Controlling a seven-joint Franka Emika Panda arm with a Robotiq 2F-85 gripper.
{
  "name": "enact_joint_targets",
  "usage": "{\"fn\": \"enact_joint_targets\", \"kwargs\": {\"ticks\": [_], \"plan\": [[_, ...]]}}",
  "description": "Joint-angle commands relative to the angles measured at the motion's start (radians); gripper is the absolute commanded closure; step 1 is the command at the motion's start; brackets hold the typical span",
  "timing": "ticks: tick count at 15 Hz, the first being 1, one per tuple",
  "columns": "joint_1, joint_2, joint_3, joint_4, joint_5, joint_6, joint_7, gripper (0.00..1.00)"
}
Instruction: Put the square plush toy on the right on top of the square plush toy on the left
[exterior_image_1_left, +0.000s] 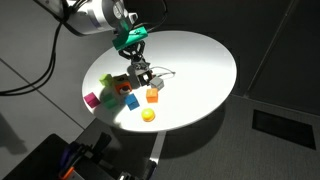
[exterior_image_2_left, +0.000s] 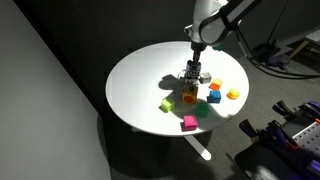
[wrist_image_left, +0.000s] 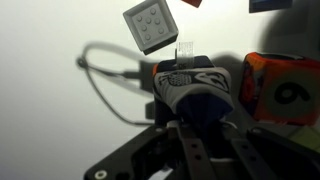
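Note:
My gripper (exterior_image_1_left: 141, 68) reaches down over the middle of the round white table (exterior_image_1_left: 200, 55); it also shows in an exterior view (exterior_image_2_left: 192, 72). In the wrist view its fingers (wrist_image_left: 195, 120) are closed round a square plush toy (wrist_image_left: 192, 85) patterned white, dark blue and black. Whether the toy touches the table I cannot tell. An orange square plush toy (wrist_image_left: 285, 88) with a dark figure on it lies right beside it. That orange toy shows in both exterior views (exterior_image_1_left: 122, 88) (exterior_image_2_left: 188, 97).
A grey die (wrist_image_left: 150, 25) (exterior_image_2_left: 204, 77) lies just beyond the gripper. Around it are a blue cube (exterior_image_1_left: 131, 101), an orange cube (exterior_image_1_left: 153, 95), a yellow ball (exterior_image_1_left: 148, 115), a green block (exterior_image_1_left: 108, 97), a magenta cube (exterior_image_1_left: 92, 99) and a thin cable (wrist_image_left: 105, 70).

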Motion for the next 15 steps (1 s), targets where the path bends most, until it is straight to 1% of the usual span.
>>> {"fn": "enact_joint_targets", "kwargs": {"ticks": [1, 3, 4, 5, 6, 7, 11, 13, 15], "plan": [[0.006, 0.021, -0.003, 0.036, -0.03, -0.013, 0.012, 0.93], [0.005, 0.026, -0.004, 0.037, -0.032, -0.013, 0.01, 0.93], [0.006, 0.027, -0.004, 0.037, -0.032, -0.013, 0.01, 0.83], [0.007, 0.027, -0.007, 0.036, -0.036, -0.012, 0.011, 0.57], [0.008, 0.026, -0.008, 0.034, -0.04, -0.01, 0.011, 0.57], [0.007, 0.024, -0.008, 0.032, -0.043, -0.009, 0.008, 0.53], [0.0, 0.017, -0.002, 0.027, -0.047, -0.011, 0.003, 0.21], [-0.003, 0.009, 0.002, 0.021, -0.04, -0.014, 0.004, 0.04], [-0.004, -0.001, 0.003, 0.014, -0.037, -0.014, 0.008, 0.0]]}}
